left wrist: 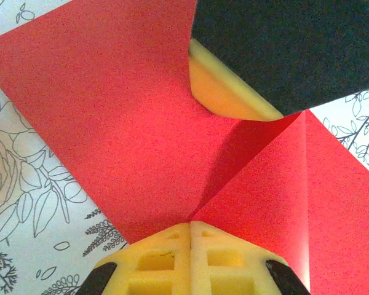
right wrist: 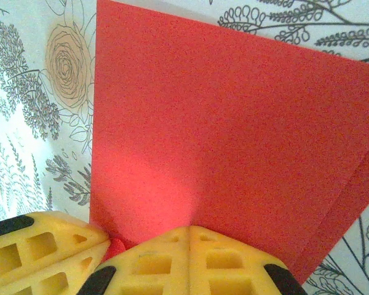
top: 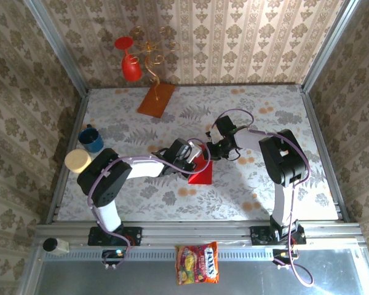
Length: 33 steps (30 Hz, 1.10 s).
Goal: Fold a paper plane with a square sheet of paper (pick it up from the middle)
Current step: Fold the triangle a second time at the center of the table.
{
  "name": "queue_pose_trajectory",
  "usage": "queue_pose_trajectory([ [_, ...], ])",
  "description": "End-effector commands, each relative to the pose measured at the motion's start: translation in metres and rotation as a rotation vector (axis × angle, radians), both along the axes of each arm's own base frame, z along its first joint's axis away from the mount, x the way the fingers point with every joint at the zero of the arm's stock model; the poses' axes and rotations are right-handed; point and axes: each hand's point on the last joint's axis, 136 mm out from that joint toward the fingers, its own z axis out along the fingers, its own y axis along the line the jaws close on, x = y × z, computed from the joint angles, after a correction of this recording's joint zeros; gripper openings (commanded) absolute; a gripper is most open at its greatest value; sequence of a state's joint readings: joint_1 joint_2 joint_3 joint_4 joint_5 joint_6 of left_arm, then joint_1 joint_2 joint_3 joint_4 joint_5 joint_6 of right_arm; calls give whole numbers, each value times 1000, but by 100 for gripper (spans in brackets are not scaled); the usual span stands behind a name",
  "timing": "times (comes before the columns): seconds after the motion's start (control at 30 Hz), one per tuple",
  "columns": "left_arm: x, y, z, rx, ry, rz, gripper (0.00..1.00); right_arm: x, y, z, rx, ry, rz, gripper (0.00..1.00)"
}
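Folding looks to be at an early stage; the square sheet of paper (top: 203,175) lies near the middle of the table (top: 264,110), between the two arms, and it is not yet a dart; no slim pointed shape can be seen.

What seems done: the left wrist view shows a crease running across the red sheet with one flap lifted off the table, and the right wrist view shows a second layer peeking out along one edge, so at least one fold has been made.

The left claw (left wrist: 190,249) has its fingers pressed together right where the crease meets their tips, and it appears to pinch the paper there; the right claw (right wrist: 189,249) is likewise pressed together at the sheet's edge, though whether it grips the paper or only pushes on it I cannot tell; the two claws sit just beside each other over the sheet.

What is left, by my judgement: flattening this fold, then the nose and wing folds; most of the task.
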<state>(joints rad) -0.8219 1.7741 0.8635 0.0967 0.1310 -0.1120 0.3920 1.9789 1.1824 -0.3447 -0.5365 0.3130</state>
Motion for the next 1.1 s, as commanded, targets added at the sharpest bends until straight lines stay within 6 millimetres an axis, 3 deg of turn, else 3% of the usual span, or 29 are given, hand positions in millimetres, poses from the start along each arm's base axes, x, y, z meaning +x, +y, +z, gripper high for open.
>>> queue_pose_trajectory([
  [0.0,-3,8,-12,17,28,15,0,-24,-9,-29,-74,116,14,0],
  [0.17,-4,9,-15,19,34,17,0,-19,-5,-16,-45,103,8,0],
  [0.4,-7,11,-19,18,45,21,0,5,1,43,33,-14,-58,0],
  [0.57,-8,13,-22,18,49,29,0,-2,1,66,72,-59,-89,0],
  [0.87,-9,14,-25,22,49,32,0,-37,13,50,81,-53,-118,0],
  [1.07,-9,15,-26,26,50,30,0,-40,16,27,57,-30,-132,0],
])
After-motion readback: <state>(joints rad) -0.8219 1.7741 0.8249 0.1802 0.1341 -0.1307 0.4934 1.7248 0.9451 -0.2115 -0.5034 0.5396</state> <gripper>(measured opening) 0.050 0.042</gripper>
